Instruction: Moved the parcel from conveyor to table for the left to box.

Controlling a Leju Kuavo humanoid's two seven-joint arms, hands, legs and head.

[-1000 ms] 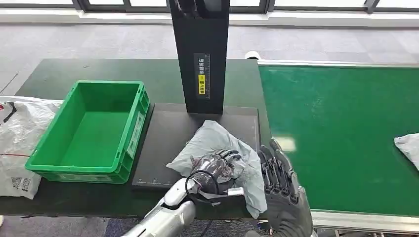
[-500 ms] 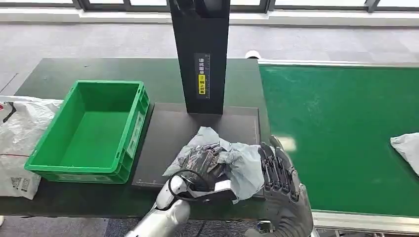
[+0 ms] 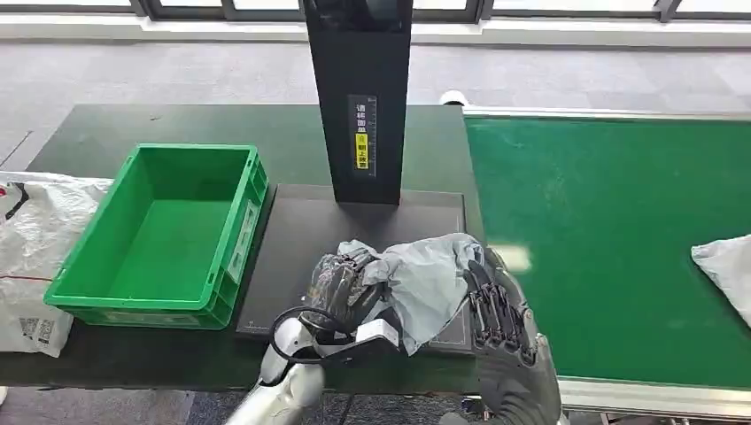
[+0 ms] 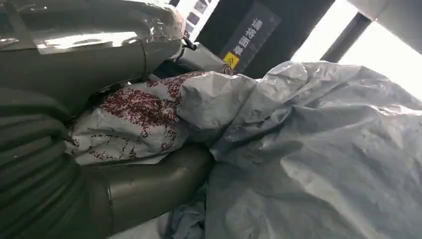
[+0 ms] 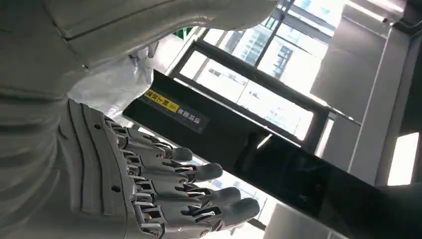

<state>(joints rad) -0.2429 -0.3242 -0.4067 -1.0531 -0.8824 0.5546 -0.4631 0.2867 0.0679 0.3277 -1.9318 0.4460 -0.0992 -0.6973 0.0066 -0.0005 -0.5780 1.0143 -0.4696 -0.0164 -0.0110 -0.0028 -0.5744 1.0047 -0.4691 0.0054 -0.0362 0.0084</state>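
My left hand (image 3: 341, 288) grips the grey plastic parcel (image 3: 429, 276) and holds it crumpled just above the black mat (image 3: 297, 235), right of the green box (image 3: 168, 232). In the left wrist view the parcel (image 4: 318, 149) bulges out past the thumb (image 4: 149, 184), which presses under it. My right hand (image 3: 498, 312) stands beside the parcel's right edge with its fingers straight and apart, holding nothing. The right wrist view has those fingers (image 5: 169, 186) spread in the air, with a bit of the parcel (image 5: 107, 89) behind them.
A black post (image 3: 359, 97) rises at the back of the mat. The green conveyor (image 3: 611, 230) runs on the right and carries another grey parcel (image 3: 724, 270) at its far right edge. A white bag (image 3: 31, 252) lies left of the box.
My left hand has kept its grip on the parcel, raised it off the mat and drawn it a little left. The right hand has hardly moved. The parcel on the conveyor has crept left.
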